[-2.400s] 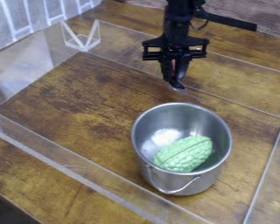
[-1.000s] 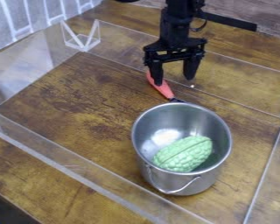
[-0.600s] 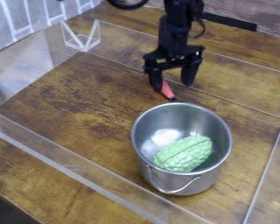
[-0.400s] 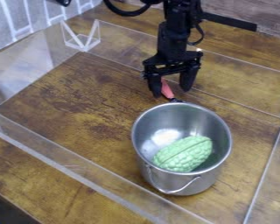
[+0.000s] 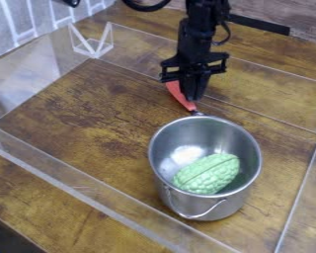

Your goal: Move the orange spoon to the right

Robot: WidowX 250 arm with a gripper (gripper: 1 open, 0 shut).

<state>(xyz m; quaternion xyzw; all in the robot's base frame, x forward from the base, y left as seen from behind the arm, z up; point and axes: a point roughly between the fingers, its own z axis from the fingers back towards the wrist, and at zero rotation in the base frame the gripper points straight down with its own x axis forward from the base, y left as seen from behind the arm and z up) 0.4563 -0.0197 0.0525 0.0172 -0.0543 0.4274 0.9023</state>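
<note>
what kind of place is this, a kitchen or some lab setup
Probably a lab test bench, not a kitchen: a wooden table fenced by clear plastic walls, a robot arm above, and a lone pot.

This looks like a robot test bench in a lab rather than a home kitchen: a wooden desk fenced by low clear plastic walls, a black robot arm above it, and a steel pot holding a green toy vegetable.
</note>
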